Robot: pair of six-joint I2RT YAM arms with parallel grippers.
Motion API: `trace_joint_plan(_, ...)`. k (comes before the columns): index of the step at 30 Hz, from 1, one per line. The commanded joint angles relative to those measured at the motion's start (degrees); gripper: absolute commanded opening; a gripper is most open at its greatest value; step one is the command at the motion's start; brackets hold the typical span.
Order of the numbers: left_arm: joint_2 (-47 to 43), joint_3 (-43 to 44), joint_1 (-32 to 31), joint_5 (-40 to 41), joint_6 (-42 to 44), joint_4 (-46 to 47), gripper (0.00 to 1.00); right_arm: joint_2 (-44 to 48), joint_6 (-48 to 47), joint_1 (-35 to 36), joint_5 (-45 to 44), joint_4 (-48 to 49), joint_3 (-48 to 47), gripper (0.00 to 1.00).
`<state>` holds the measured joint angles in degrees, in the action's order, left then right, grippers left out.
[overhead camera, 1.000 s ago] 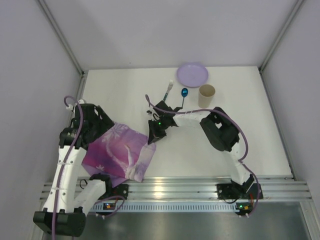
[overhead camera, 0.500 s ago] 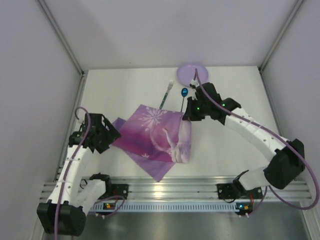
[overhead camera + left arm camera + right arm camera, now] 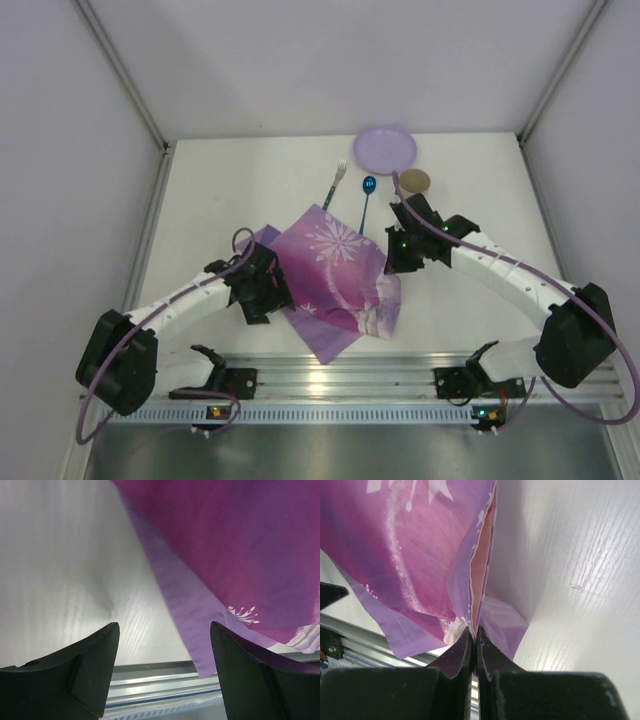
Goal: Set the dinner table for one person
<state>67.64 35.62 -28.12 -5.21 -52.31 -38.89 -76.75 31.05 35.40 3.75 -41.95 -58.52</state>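
White dinner table (image 3: 480,300) bears a snowflake-printed placemat (image 3: 335,265); right gripper (image 3: 473,632) pinches its right edge, left gripper (image 3: 164,630) gapes wide at its left edge.

Left wrist view. We look down between the two dark fingers (image 3: 75,670) of the left pincer (image 3: 164,630), which stand wide apart with nothing between them. Beneath and to the left we see the white table (image 3: 60,555). A purple-pink placemat (image 3: 240,545) fills the upper right. A paler violet layer (image 3: 185,610) shows along its lower-left edge and tapers to a corner that reaches the aluminium rail (image 3: 150,685) at the bottom. We note a small white snowflake print (image 3: 243,614) close to the right finger.
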Motion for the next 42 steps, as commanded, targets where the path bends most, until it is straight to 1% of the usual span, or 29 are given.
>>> trace_joint_plan(1,4.06,-0.20,-4.99,-0.85,-4.81,10.14,0.78,-1.12,-1.16,0.20,-1.55,-1.02,-4.93,0.00)
trace_joint_plan(2,5.47,-0.02,-6.32,-0.50,-5.16,11.37,0.77,-1.38,-1.51,0.11,-1.64,-1.20,-5.63,0.00)
trace_joint_plan(3,9.06,0.68,-8.86,-0.33,-5.17,12.60,0.76,-1.56,-1.60,0.02,-1.55,-1.37,-5.90,0.00)
trace_joint_plan(5,13.64,2.25,-11.07,0.20,-5.17,13.23,0.71,-1.47,-1.78,-0.15,-1.55,-1.46,-5.90,0.00)
trace_joint_plan(6,15.84,2.96,-12.21,0.73,-5.17,13.32,0.63,-1.39,-1.69,-0.33,-1.55,-1.55,-5.90,0.00)
trace_joint_plan(7,20.21,3.66,-14.14,1.08,-5.25,13.58,0.58,-1.38,-1.69,-0.42,-1.46,-1.64,-5.81,0.00)
trace_joint_plan(8,22.26,4.98,-15.03,1.26,-5.60,13.76,0.53,-1.21,-1.78,-0.50,-1.38,-1.64,-5.64,0.00)
trace_joint_plan(9,25.32,5.77,-15.73,1.17,-5.61,14.19,0.42,-1.12,-1.78,-0.77,-1.46,-2.16,-5.55,0.00)
trace_joint_plan(10,26.48,6.65,-17.04,1.26,-5.17,14.11,0.33,-0.86,-1.78,-0.77,-1.46,-2.34,-5.38,0.00)
trace_joint_plan(12,27.98,8.85,-17.41,1.34,-4.55,13.41,0.16,0.19,-2.13,-1.29,-1.99,-3.04,-4.67,0.00)
trace_joint_plan(13,28.08,9.29,-17.41,1.78,-4.29,12.97,0.02,0.55,-2.31,-1.56,-2.16,-3.39,-4.41,0.00)
trace_joint_plan(14,27.82,10.17,-17.50,2.48,-4.03,11.14,0.00,1.77,-2.48,-2.26,-2.60,-3.92,-3.62,0.00)
trace_joint_plan(18,24.92,12.02,-17.23,4.68,-1.13,5.60,0.00,5.02,-2.92,-5.24,-3.57,-5.50,-0.99,0.00)
trace_joint_plan(19,24.48,12.46,-17.23,7.21,0.79,4.10,0.00,5.64,-3.01,-5.95,-4.88,-5.85,0.15,0.00)
trace_joint_plan(20,24.13,13.42,-17.32,8.28,1.68,0.44,0.00,6.60,-3.27,-7.43,-5.06,-6.64,0.68,0.00)
trace_joint_plan(23,22.54,14.31,-16.01,12.06,5.28,-4.33,0.00,8.10,-3.63,-10.77,-6.47,-9.18,2.44,0.00)
trace_joint_plan(26,20.08,13.43,-11.80,13.91,8.80,-8.47,0.00,9.33,-3.02,-13.24,-8.31,-12.96,3.76,0.00)
trace_joint_plan(27,18.34,13.17,-8.91,14.44,9.68,-10.39,0.00,9.60,-2.66,-13.68,-8.75,-13.85,4.20,0.00)
trace_joint_plan(28,17.36,13.08,-7.23,14.88,10.21,-10.15,0.00,10.04,-2.40,-14.12,-8.85,-14.55,5.16,0.00)
trace_joint_plan(29,16.05,12.38,-5.56,12.01,11.00,-8.84,0.00,11.00,-1.35,-14.65,-9.02,-16.21,5.69,0.00)
trace_joint_plan(30,14.21,12.46,-3.19,12.50,11.18,-8.22,0.00,11.44,-0.73,-14.74,-9.02,-16.84,6.22,0.00)
trace_joint_plan(32,14.01,15.35,-0.11,12.51,9.69,-11.46,0.00,12.76,1.20,-14.74,-9.37,-19.29,7.72,0.00)
trace_joint_plan(33,14.54,16.58,2.26,12.59,9.95,-12.16,0.00,13.20,2.08,-14.83,-9.72,-20.35,8.16,0.00)
trace_joint_plan(35,15.50,21.49,3.33,14.43,11.00,-15.15,0.00,14.86,4.36,-14.83,-11.30,-23.41,9.65,0.00)
trace_joint_plan(37,18.22,26.14,4.91,18.21,12.75,-17.78,0.00,16.27,6.47,-14.83,-12.79,-25.27,10.96,0.00)
trace_joint_plan(40,21.83,28.89,9.12,21.29,14.25,-21.92,0.00,20.22,9.63,-15.01,-14.99,-30.01,12.11,0.00)
trace_joint_plan(41,22.79,28.98,11.57,21.64,14.17,-23.67,0.00,20.93,10.69,-15.09,-16.13,-31.42,12.29,0.00)
trace_joint_plan(42,22.98,28.90,12.73,22.17,13.74,-24.21,0.00,21.46,11.92,-15.09,-17.27,-32.83,12.29,0.00)
